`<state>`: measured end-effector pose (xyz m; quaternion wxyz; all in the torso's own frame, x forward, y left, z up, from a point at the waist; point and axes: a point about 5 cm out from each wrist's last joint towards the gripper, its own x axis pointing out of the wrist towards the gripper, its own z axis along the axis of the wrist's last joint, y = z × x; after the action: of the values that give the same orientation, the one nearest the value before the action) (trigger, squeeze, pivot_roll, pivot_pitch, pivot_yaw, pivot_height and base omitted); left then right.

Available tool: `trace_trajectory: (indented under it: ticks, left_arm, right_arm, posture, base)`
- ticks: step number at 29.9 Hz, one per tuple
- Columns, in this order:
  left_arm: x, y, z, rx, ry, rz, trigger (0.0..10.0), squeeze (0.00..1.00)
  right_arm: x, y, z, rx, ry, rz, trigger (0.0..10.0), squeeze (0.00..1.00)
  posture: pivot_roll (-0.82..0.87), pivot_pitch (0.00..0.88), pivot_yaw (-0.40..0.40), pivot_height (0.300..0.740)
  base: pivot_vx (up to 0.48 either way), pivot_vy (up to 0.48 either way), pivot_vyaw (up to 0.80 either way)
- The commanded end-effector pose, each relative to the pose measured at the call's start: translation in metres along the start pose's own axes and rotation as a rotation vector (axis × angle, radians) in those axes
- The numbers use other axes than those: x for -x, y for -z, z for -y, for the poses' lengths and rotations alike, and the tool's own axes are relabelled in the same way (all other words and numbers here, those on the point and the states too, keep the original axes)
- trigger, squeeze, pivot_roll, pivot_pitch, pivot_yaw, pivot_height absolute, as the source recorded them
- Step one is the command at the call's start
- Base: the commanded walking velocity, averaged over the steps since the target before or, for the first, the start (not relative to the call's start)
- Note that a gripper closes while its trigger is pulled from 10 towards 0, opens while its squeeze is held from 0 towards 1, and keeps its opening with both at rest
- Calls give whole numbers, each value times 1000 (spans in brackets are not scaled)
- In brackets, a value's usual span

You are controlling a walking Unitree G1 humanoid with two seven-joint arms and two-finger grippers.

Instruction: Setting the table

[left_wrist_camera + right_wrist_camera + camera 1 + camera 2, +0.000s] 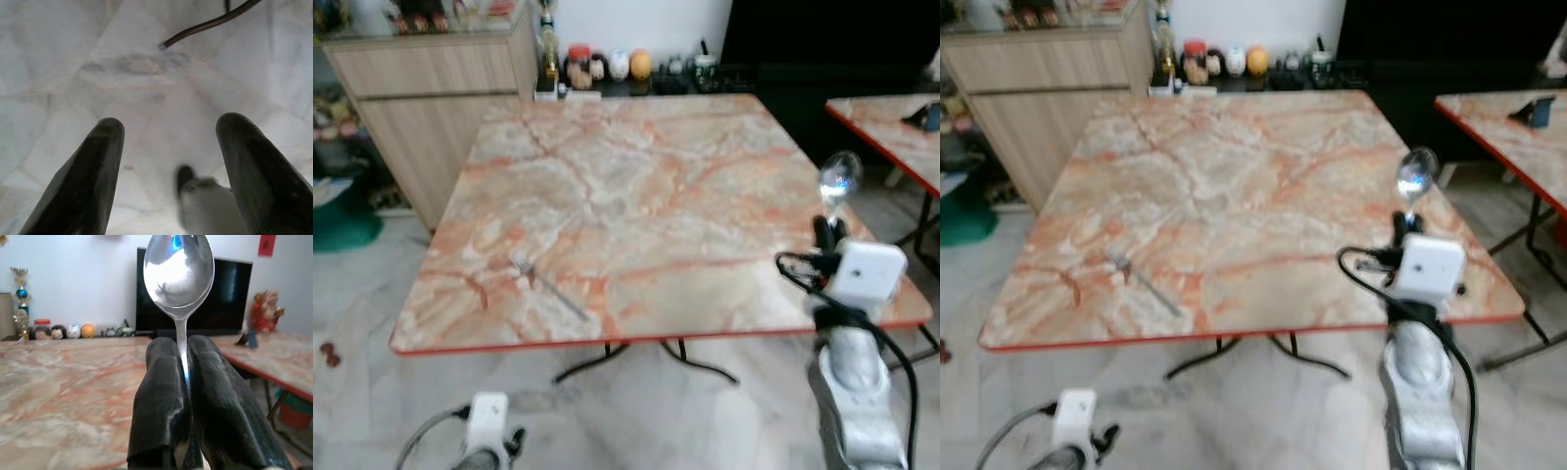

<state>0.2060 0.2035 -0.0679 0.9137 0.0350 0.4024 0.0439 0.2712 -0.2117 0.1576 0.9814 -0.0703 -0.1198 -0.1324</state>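
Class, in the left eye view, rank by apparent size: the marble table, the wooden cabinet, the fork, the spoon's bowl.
1. marble table
2. wooden cabinet
3. fork
4. spoon bowl, held nearer the camera in the right gripper, so its look is inflated.

No legible text, label, brand or number on any surface. A red hanging (265, 245) on the wall beside the dark screen (230, 298) carries dark marks, too small and blurred to read. Jars and figurines (607, 67) on the low shelf behind the marble table (636, 196) show no readable labels. The white wrist camera housing (867, 269) bears no visible marking.
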Motion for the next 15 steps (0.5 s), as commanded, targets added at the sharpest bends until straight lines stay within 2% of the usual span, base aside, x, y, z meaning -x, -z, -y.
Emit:
trace_trajectory:
  ticks: [1, 10, 15]
  left_arm:
    - [1, 4, -8, -17, -21, -23, 10000, 0]
    - [1, 5, -9, -18, -27, -24, 10000, 0]
    - [2, 7, -9, -37, -18, -31, 10000, 0]
  right_arm:
    - [-2, -5, -4, -12, -9, 19, 10000, 0]
    - [-4, -6, -8, -14, -15, 23, 10000, 0]
    - [-4, -8, -7, 18, -17, 31, 10000, 0]
  posture:
    - [51, 0, -24, 740]
    - [48, 0, -25, 740]
    - [34, 0, -18, 740]
  base:
    - [0, -352, 0]
    - [0, -352, 0]
    - [0, -353, 0]
